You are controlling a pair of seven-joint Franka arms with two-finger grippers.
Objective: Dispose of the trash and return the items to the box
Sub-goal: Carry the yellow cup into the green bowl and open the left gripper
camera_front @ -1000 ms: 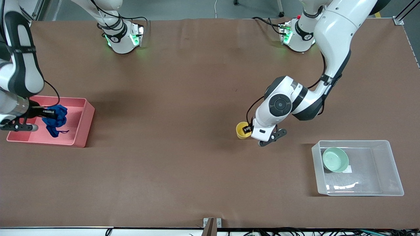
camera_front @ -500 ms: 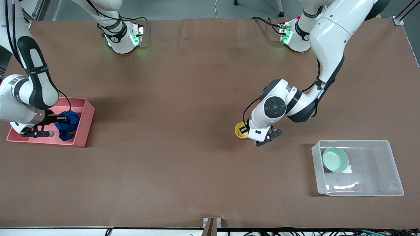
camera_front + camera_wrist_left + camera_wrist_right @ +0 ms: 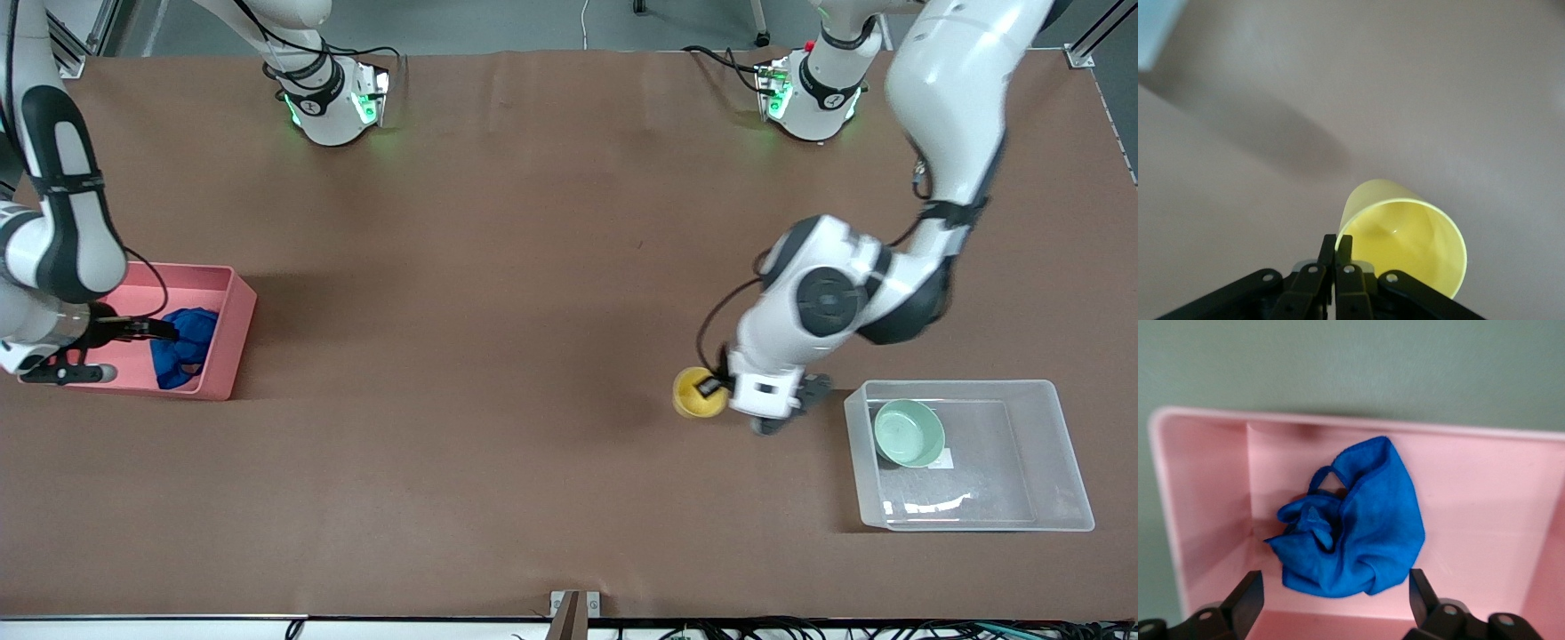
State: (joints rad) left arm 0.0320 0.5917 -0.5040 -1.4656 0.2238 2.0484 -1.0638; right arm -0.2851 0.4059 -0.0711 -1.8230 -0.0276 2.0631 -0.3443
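The blue rag (image 3: 184, 344) lies bunched in the pink bin (image 3: 233, 333) at the right arm's end of the table, clear in the right wrist view (image 3: 1355, 520). My right gripper (image 3: 151, 331) is open just above it, its fingers spread wide, holding nothing. My left gripper (image 3: 711, 388) is shut on the rim of the yellow cup (image 3: 695, 394), held over the table beside the clear box (image 3: 1067, 498). The left wrist view shows the fingers (image 3: 1336, 250) pinching the cup's wall (image 3: 1405, 233). The mint-green bowl (image 3: 908, 432) sits in the clear box.
The two arm bases (image 3: 333, 98) stand along the table edge farthest from the front camera. The brown table (image 3: 498, 356) stretches between the pink bin and the clear box.
My right gripper has let go of the rag, which now lies in the pink bin, and drawn back a little. My left gripper has carried the yellow cup toward the clear box.
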